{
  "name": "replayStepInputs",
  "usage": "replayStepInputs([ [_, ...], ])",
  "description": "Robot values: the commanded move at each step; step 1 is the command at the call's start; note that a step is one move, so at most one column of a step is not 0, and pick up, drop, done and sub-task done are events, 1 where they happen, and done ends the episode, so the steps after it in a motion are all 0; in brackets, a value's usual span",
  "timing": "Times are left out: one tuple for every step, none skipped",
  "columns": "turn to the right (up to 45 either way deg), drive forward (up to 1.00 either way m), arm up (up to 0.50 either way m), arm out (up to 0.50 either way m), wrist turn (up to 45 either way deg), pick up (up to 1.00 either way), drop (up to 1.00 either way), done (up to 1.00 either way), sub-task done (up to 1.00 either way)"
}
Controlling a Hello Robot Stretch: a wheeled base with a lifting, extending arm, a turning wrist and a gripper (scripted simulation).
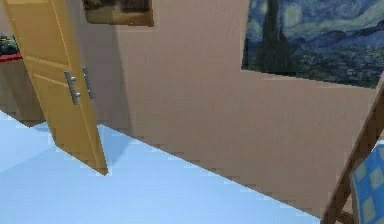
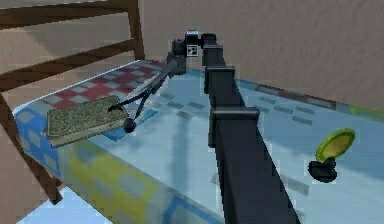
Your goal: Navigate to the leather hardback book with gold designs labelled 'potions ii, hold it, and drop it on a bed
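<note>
Your gripper (image 2: 124,116) points down toward the arm side view's left, and its thin fingers end at the right-hand edge of the book (image 2: 82,122). You cannot tell from here whether they touch it, nor whether the gripper has hold of anything, since the book rests on a surface right at the fingertips. The book lies flat on the bed (image 2: 290,120), near its left end. It is a brownish hardback with a pale gold pattern across the cover. Under it the quilt (image 2: 90,95) is a patchwork of blue, red, white and yellow squares, backed by dark wooden rails (image 2: 70,62). The arm (image 2: 235,130) crosses the bed from the bottom edge. Farther right on the bedding sits a small yellow-green thing on a dark base (image 2: 333,155). In the forward view you face a tan wall (image 1: 190,90) with a swirling blue night-sky painting (image 1: 315,35), an orange door (image 1: 65,75) ajar at left, and a pale blue floor (image 1: 120,190).
</note>
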Motion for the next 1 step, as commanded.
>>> replayStepInputs([
  [0.0,0.0,0.0,0.0,45.0,0.0,0.0,0.0,0.0],
])
